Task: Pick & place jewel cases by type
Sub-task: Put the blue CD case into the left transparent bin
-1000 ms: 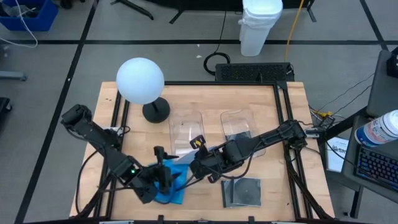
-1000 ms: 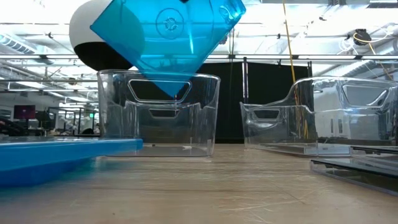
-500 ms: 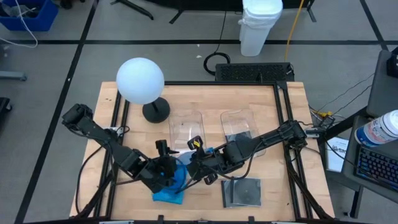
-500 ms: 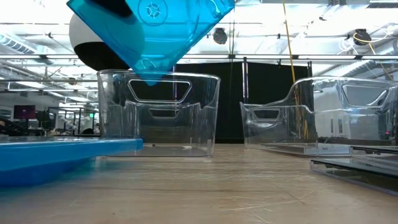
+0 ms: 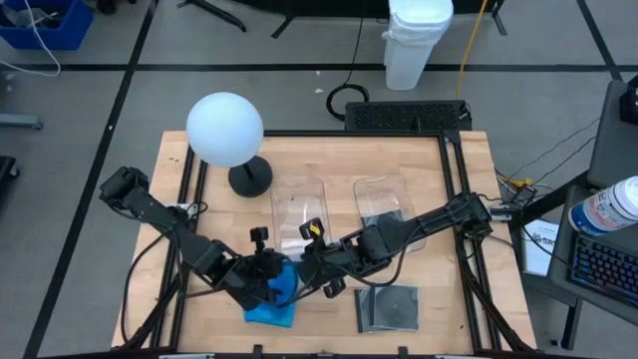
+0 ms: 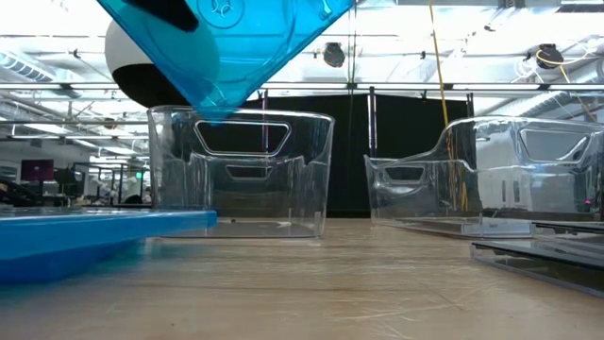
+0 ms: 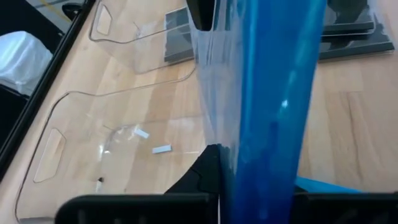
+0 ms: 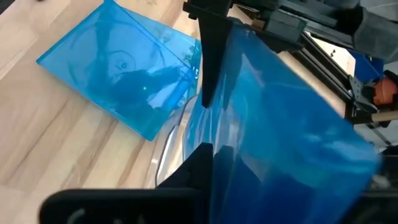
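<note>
A translucent blue jewel case (image 6: 236, 47) hangs in the air over the near middle of the table, in front of the left clear bin (image 5: 299, 209). My left gripper (image 5: 274, 277) comes to it from the table's left and is shut on it. My right gripper (image 5: 307, 267) comes from the right and is also shut on it. More blue jewel cases (image 5: 271, 311) lie flat on the table under my left gripper. Dark jewel cases (image 5: 389, 307) lie flat near the front right. My left gripper pinches the blue case's two flat faces (image 7: 249, 155) between its fingers (image 7: 208, 174), slanting down from the table's left. The case stands edge-on between the fingers, clear of the table. My right gripper pinches the same case's opposite side (image 8: 236, 168) across its flat faces, one finger (image 8: 199, 168) showing against it, slanting down from the table's right. The case is tilted, with one corner (image 6: 209, 111) pointing down.
Two clear bins stand side by side behind the grippers, the left one (image 6: 241, 175) holding only scraps, the right one (image 6: 472, 179) with a dark case in it. A white globe lamp (image 5: 224, 130) stands at the far left of the table.
My left gripper has moved toward the table's right, onto the blue case that my right gripper holds up, and has taken hold of it. The case has tipped and shifted a little up and to the left, still clear of the table.
</note>
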Tool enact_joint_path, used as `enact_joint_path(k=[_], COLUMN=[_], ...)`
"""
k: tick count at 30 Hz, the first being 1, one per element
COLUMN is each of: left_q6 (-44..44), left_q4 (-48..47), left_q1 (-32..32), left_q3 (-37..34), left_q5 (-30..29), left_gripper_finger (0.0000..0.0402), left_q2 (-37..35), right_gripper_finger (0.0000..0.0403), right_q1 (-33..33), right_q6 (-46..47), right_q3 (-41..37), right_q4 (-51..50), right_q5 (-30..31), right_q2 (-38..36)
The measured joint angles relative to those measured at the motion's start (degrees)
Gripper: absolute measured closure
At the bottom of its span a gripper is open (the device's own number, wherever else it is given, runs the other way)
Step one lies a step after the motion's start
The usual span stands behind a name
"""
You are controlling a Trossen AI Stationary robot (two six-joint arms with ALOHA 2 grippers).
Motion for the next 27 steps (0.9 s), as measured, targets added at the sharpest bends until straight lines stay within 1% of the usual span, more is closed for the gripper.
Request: enact_joint_path(k=[2, 4, 8, 11, 15, 18, 22, 23, 25, 27], left_q6=[-0.21, 0.0, 0.41, 0.75, 1.37, 2.65, 4.15, 4.68, 6.57, 9.77], left_q4=[-0.01, -0.19, -0.4, -0.38, -0.38, -0.32, -1.05, -0.16, 1.0, 3.57], left_q1=[-0.25, -0.58, -1.06, -1.47, -2.26, -3.29, -6.11, -7.15, -9.22, -10.92], left_q3=[0.0, 0.0, 0.0, 0.0, 0.02, 0.04, -0.16, -0.17, -0.07, -0.05], left_q5=[0.07, 0.07, -0.47, -2.0, -4.79, -8.18, -12.02, -13.69, -19.02, -23.46], left_gripper_finger=[0.0386, 0.0393, 0.0388, 0.0393, 0.0391, 0.0389, 0.0394, 0.0393, 0.0389, 0.039], left_q2=[0.0, 0.0, 0.0, -0.02, -0.09, -0.11, 0.01, 0.11, -0.04, -0.11], right_gripper_finger=[0.0349, 0.0329, 0.0282, 0.0247, 0.0208, 0.0188, 0.0176, 0.0175, 0.0175, 0.0176], right_q1=[0.06, 0.12, 0.59, 1.12, 2.42, 3.34, 5.2, 5.7, 7.05, 8.52], right_q6=[0.52, 2.3, 5.89, 8.25, 11.6, 16.72, 25.78, 27.29, 28.73, 28.99], right_q3=[0.0, 0.0, 0.0, 0.0, -0.01, -0.02, -0.06, -0.5, -2.97, -7.43], right_q4=[-1.31, -3.57, -7.33, -8.59, -10.76, -13.75, -19.11, -19.06, -18.07, -13.7], right_q5=[0.19, 2.02, 5.97, 8.46, 13.3, 15.26, 17.04, 17.43, 17.85, 17.85], right_q2=[0.0, 0.0, -0.05, -0.89, -3.69, -7.25, -11.87, -13.03, -15.44, -18.07])
